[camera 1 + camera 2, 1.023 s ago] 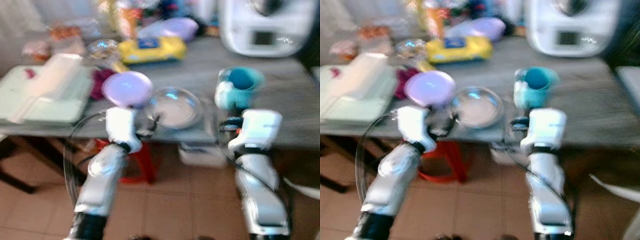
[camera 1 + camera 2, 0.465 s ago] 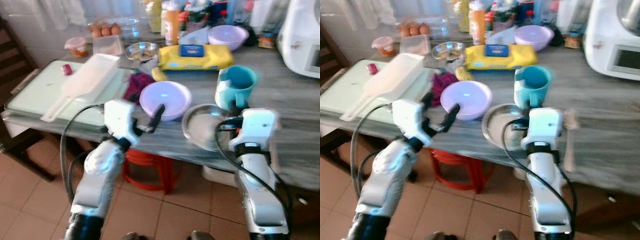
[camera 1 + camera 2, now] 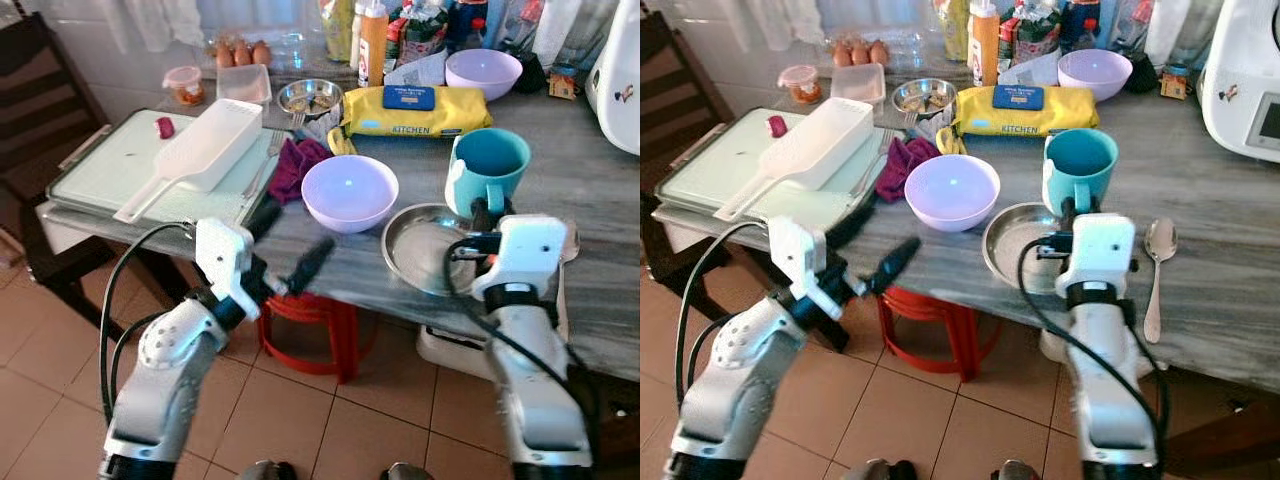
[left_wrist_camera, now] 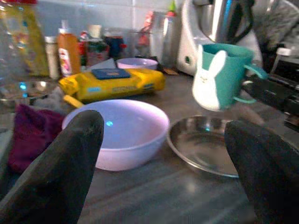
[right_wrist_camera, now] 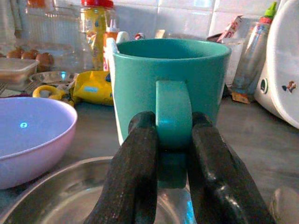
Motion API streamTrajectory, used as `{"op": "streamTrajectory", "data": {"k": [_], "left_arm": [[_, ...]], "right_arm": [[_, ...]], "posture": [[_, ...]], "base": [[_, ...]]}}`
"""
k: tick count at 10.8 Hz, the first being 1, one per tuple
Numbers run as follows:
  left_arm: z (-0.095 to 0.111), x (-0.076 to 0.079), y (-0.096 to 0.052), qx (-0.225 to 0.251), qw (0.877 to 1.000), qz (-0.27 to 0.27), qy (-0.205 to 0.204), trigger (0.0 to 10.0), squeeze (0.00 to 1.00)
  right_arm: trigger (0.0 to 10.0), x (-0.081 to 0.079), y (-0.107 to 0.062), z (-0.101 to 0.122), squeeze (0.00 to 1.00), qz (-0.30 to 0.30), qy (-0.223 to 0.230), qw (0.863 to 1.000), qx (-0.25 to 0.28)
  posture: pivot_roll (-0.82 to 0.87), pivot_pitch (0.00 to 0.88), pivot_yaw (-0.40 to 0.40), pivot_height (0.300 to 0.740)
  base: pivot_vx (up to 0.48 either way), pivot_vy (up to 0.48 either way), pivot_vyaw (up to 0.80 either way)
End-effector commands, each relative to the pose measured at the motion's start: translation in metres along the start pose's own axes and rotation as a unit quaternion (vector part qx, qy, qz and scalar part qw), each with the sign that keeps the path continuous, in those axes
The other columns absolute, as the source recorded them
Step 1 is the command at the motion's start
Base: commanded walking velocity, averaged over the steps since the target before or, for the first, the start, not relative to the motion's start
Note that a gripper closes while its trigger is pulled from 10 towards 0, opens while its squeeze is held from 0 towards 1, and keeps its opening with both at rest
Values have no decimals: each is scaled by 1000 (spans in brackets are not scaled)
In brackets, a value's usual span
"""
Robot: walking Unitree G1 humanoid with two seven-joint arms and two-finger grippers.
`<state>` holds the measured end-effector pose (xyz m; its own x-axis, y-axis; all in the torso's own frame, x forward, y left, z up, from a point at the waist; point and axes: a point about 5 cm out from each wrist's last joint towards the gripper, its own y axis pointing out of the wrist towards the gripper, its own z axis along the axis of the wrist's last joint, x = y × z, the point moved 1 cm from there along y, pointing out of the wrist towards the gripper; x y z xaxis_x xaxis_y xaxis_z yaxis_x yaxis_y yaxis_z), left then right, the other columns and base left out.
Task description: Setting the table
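A teal mug (image 3: 490,165) with a white rabbit on it is above a shallow steel plate (image 3: 425,250) on the grey table (image 3: 600,190). My right gripper (image 5: 173,126) is shut on the mug's handle, one black finger on each side. The mug is lifted off the table. A lilac bowl (image 3: 350,190) sits left of the plate. My left gripper (image 3: 290,240) is open wide at the table's front edge, just short of the bowl, with nothing between its fingers (image 4: 51,172). A steel spoon (image 3: 1157,270) lies right of the plate.
A white slotted scoop (image 3: 200,155) lies on a pale green tray (image 3: 100,170) at the left. A purple cloth (image 3: 295,165), a yellow wipes pack (image 3: 415,110), a second lilac bowl (image 3: 483,72) and bottles crowd the back. A red stool (image 3: 310,320) stands under the table.
The camera has moved and the picture has sharpened. My left gripper's fingers have spread wider near the bowl. My right gripper stays at the mug.
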<state>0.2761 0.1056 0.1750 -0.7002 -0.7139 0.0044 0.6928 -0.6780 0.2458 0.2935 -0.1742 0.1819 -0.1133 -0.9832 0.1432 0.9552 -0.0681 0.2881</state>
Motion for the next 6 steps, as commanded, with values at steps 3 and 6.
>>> {"op": "streamTrajectory", "data": {"k": [3, 6], "left_arm": [[-2, 9, -2, -13, 999, -44, -16, 10000, 0], [-3, 15, 2, -16, 998, -61, -26, 10000, 0]], "right_arm": [[10000, 26, 18, 10, 0, -14, -26, 999, 15], [10000, 44, 25, 8, 0, -27, -34, 999, 1]], "posture": [[-173, 166, 59, 740], [-179, 171, 59, 740]], "base": [[0, 0, 0], [0, 0, 0]]}}
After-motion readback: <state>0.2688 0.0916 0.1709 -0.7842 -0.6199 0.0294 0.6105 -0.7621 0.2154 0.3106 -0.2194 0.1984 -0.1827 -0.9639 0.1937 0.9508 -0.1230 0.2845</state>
